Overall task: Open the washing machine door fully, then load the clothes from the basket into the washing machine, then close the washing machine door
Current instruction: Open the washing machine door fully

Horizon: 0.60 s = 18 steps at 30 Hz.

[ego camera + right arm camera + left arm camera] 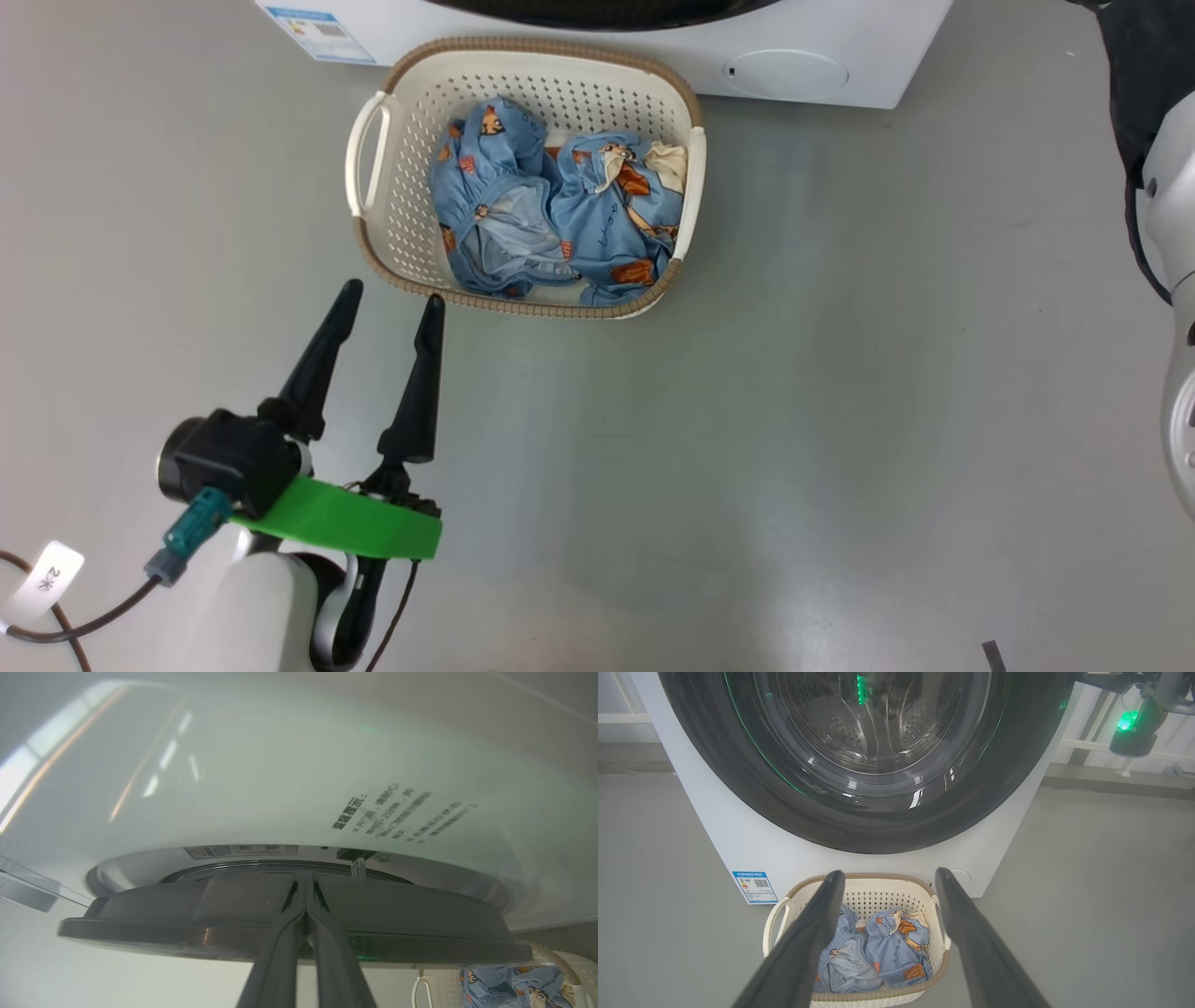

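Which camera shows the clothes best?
Head view: both clothes lie unobstructed from above. In the left wrist view the left gripper covers part; the right wrist view catches a scrap at its lower corner.

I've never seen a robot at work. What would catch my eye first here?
Probably the cream basket of crumpled light-blue cartoon-print clothes, on the grey floor before the white washing machine. Above it looms the glossy black washing machine door with its glass window. The left gripper hangs open near the basket; the right gripper, shut, points at the door's edge.
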Available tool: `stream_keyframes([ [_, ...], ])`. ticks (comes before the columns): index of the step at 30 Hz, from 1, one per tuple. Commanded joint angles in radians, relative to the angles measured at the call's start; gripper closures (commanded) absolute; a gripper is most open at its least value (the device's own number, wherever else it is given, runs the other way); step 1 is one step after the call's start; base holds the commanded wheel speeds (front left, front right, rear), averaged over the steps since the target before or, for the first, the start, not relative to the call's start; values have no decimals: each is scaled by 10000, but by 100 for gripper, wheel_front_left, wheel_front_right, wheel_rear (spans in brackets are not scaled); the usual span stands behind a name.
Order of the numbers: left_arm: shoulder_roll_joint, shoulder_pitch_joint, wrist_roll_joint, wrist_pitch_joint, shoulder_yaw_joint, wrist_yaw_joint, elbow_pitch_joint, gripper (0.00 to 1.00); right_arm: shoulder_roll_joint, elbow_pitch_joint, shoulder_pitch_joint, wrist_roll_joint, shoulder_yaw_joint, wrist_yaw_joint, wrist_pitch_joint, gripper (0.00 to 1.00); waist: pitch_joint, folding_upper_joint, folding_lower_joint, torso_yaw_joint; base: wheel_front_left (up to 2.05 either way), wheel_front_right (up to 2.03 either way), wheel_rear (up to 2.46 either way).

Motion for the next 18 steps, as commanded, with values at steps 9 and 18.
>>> stream_keyframes([
  [9,193,-165,-127,-65,306,-15,-268,0,280,-119,-577,-343,29,17,-99,100,141,0,0,142,0,0,0],
  [18,190,-166,-316,-65,230,-15,-292,0,269,84,-792,-543,10,17,-238,100,202,0,0,228,0,0,0],
])
